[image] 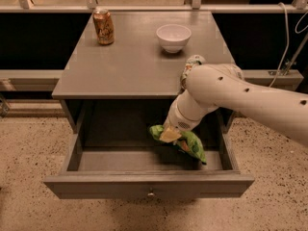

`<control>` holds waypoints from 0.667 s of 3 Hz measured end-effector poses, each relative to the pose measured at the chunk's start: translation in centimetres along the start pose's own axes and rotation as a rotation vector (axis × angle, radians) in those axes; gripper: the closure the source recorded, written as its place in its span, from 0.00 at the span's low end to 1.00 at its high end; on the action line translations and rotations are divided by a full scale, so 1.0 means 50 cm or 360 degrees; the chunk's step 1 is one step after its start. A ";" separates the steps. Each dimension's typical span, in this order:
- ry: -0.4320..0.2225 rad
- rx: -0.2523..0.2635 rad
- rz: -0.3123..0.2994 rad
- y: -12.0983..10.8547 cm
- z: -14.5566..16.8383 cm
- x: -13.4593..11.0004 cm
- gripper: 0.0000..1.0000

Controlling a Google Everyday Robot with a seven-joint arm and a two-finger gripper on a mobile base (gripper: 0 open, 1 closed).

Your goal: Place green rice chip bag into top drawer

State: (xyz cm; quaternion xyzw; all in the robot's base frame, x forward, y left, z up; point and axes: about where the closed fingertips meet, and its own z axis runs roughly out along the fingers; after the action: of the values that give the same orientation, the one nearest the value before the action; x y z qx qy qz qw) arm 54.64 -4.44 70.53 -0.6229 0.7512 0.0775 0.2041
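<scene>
The green rice chip bag is a crumpled bright-green foil bag inside the open top drawer, over its right half and close above the drawer floor. My gripper reaches down into the drawer from the right and is opening at the bag's left end. The white arm crosses above the drawer's right side. The drawer is pulled fully out, and its small round knob shows on the grey front.
On the grey cabinet top stand a brown soda can at the back left and a white bowl at the back middle. A crushed white-green can lies at the right edge, partly behind the arm. Speckled floor surrounds the cabinet.
</scene>
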 end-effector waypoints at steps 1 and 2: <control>0.0002 -0.0002 0.0003 0.001 0.001 -0.001 0.43; 0.0003 -0.0006 0.0000 0.003 0.004 -0.001 0.12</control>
State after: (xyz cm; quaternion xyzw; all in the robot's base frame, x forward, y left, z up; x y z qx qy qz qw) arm 54.54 -4.28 70.38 -0.6233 0.7513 0.0783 0.2022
